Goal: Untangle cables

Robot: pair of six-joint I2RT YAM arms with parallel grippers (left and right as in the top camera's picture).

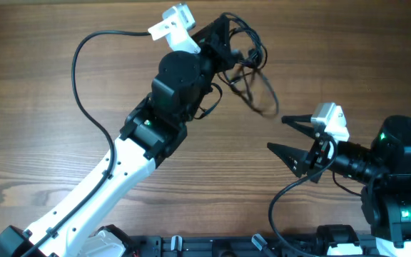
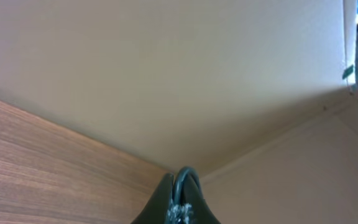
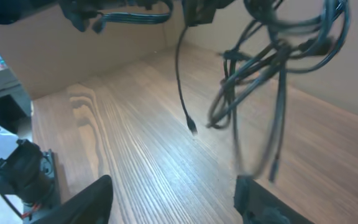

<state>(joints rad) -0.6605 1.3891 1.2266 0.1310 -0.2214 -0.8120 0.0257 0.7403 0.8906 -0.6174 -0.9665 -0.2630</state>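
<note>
The cables (image 1: 252,68) are a tangle of thin dark wires hanging above the wooden table (image 1: 63,171) at the top centre. My left gripper (image 1: 225,34) holds them up from the top. In the left wrist view that gripper (image 2: 181,178) is shut on one dark cable strand (image 2: 186,175) pinched between its tips. My right gripper (image 1: 285,135) stands open, just right of and below the lowest loop, with nothing between its fingers. The right wrist view shows the bundle (image 3: 263,68) dangling ahead of the open right gripper (image 3: 174,200), with one strand ending in a small plug (image 3: 192,127).
The left arm's thick black cable (image 1: 83,82) arcs over the table's left part. Beige walls (image 2: 166,81) close off the far side of the table. Arm mounts and clamps (image 1: 262,246) line the front edge.
</note>
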